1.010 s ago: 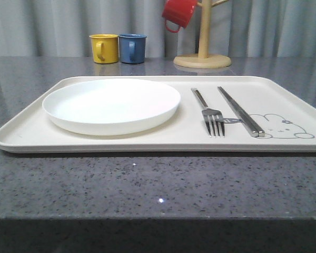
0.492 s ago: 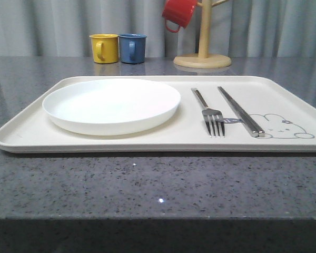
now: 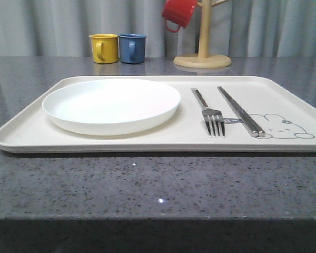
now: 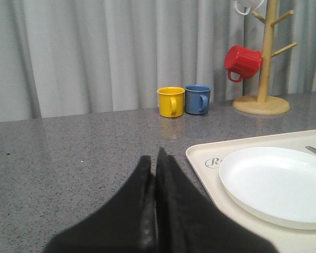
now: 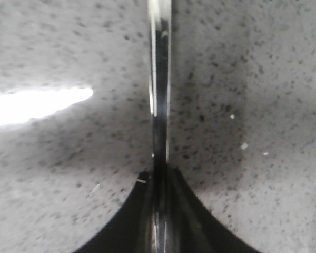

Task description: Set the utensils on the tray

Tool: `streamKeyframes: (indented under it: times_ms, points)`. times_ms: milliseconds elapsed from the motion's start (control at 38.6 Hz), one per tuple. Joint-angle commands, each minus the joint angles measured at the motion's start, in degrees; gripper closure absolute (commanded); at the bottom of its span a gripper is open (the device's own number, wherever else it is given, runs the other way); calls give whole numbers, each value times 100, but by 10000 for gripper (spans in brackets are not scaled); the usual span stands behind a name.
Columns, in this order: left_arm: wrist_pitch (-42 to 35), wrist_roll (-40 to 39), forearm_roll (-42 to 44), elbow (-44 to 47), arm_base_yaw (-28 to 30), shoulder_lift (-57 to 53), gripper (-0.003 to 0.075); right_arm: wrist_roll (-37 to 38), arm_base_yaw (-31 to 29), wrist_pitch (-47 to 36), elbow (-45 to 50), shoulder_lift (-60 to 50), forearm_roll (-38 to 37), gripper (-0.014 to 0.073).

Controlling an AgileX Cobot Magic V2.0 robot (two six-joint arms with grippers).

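The cream tray [image 3: 26, 132] lies across the grey table. On it sit the white plate [image 3: 111, 105] on the left, the fork [image 3: 213, 118] and the chopsticks [image 3: 241, 113] to the right, beside the rabbit drawing. My left gripper [image 4: 154, 158] is shut and empty, well above the bare table beside the tray's corner [image 4: 200, 158] and the plate [image 4: 276, 182]. My right gripper [image 5: 159, 174] is shut on a slim shiny metal handle [image 5: 159, 79], apparently the spoon, close over the speckled tabletop. Its bowl is out of view.
A yellow mug [image 3: 104, 48] and a blue mug [image 3: 132, 48] stand at the back of the table. A red mug [image 3: 179, 12] hangs on a wooden mug tree [image 3: 203, 58] behind the tray. The table's front edge [image 3: 158, 216] runs near the camera.
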Motion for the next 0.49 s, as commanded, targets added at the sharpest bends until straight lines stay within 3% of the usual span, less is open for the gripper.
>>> streamKeyframes:
  times_ms: [0,233,466]
  points:
    - [-457,-56,-63,-145,12,-83,738,144,-17,646,-131,-601,-2,659]
    - [-467,-56,-63,-145,12,-83,738,583,302,646,-131,-1278,319,659]
    - [-467,-56,-63,-145,12,-83,738,1207,1378,646,-131,-1420,404,647]
